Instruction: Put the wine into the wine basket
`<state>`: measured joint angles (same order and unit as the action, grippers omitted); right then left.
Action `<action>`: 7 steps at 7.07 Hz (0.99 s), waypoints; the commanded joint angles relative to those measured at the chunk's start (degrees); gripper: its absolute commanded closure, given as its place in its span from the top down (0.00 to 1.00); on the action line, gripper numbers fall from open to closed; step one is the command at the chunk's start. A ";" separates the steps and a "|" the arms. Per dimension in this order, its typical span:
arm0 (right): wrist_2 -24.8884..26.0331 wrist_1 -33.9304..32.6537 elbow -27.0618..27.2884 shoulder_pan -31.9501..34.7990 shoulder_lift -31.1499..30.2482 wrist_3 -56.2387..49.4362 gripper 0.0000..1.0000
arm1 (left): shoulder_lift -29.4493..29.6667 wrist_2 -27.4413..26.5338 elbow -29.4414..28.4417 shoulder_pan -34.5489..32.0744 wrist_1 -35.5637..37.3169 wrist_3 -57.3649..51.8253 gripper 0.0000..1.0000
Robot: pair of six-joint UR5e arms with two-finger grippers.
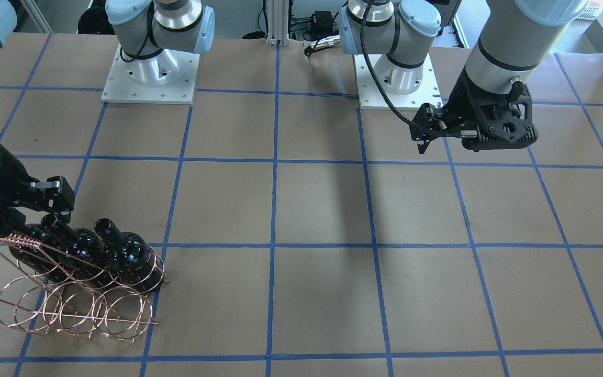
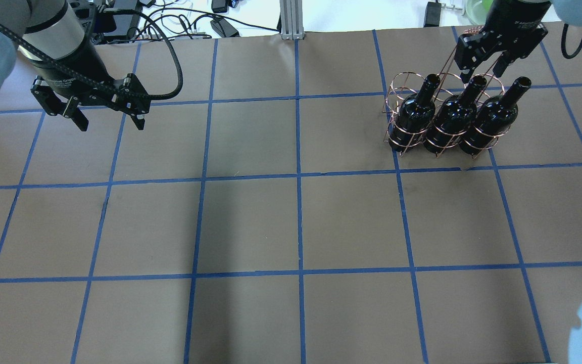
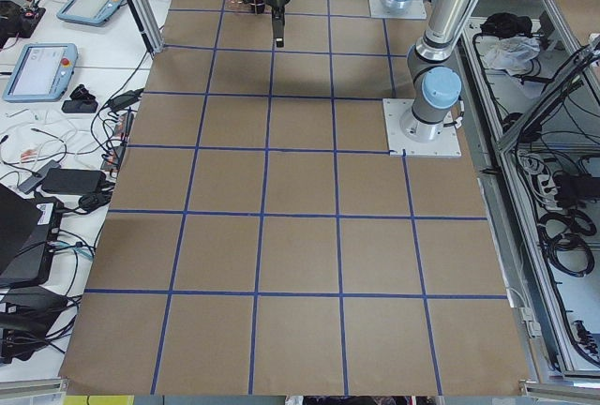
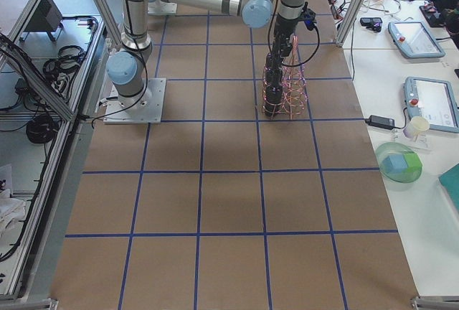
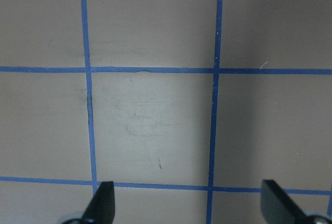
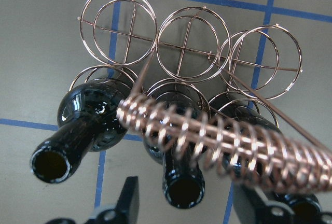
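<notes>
Three dark glass wine bottles stand side by side in one row of the copper wire wine basket (image 2: 399,83), on the table's far right. My right gripper (image 2: 479,71) is open above the middle bottle (image 2: 452,119). In the right wrist view its fingers (image 6: 127,203) stand on both sides of that bottle's mouth (image 6: 182,190) without touching it. The coil-wrapped handle (image 6: 233,146) crosses just over the necks. The basket's other row of hoops (image 6: 192,42) is empty. My left gripper (image 2: 109,119) is open and empty above the far left of the table.
The basket also shows in the front-facing view (image 1: 71,309) with the bottles (image 1: 123,251) behind its empty hoops. The two arm bases (image 1: 149,68) stand at the robot's edge. Brown paper with blue tape lines (image 2: 298,177) covers the table.
</notes>
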<state>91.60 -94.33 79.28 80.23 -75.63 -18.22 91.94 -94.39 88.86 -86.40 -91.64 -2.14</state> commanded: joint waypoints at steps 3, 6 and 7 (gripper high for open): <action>-0.28 9.13 1.39 1.67 -12.68 4.04 1.00 | 0.08 0.00 0.00 0.00 -0.03 -0.06 1.00; 0.51 6.28 3.24 17.10 -12.71 25.81 1.00 | -0.01 -0.09 0.00 0.00 -0.12 -0.06 1.00; 0.51 5.04 3.25 17.15 -12.27 25.61 1.00 | -0.27 -1.83 -0.09 0.00 -0.04 -0.06 1.00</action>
<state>91.92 -87.75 82.39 94.96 -88.51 4.52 91.87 -94.92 88.84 -86.40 -91.72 -2.20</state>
